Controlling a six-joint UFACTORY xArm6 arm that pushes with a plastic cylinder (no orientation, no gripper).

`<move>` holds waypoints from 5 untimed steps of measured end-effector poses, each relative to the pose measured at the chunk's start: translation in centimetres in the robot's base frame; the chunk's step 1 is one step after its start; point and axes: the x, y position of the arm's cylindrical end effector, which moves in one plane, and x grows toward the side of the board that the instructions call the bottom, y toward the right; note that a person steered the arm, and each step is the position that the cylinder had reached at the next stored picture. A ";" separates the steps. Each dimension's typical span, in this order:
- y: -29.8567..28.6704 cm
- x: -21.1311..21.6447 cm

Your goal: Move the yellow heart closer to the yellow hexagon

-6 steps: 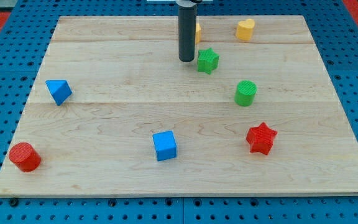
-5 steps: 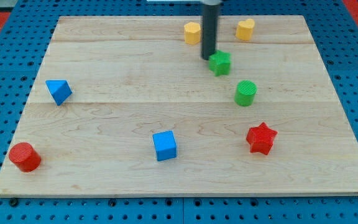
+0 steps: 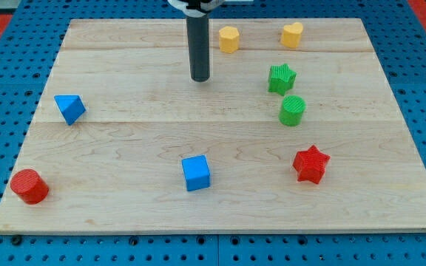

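Wooden board (image 3: 124, 148) carries blocks — yellow heart (image 3: 292, 35), yellow hexagon (image 3: 229, 39), green star (image 3: 281, 78) (others scattered).

Stood on the wooden board (image 3: 124, 140): yellow plastic hexagon (image 3: 229, 39) left of yellow plastic heart (image 3: 292, 35), along the view's top. Lay below-left of the hexagon: my tip (image 3: 200, 78).

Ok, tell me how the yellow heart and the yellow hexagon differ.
The yellow heart has a notched, lobed top; the yellow hexagon has flat sides. The heart sits further toward the view's right; the hexagon lies nearer my tip. Both are yellow, near the board's top edge.
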 end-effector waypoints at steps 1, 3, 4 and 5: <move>10.4 -4.6; 11.2 -4.9; 14.6 -4.9; 21.3 -6.5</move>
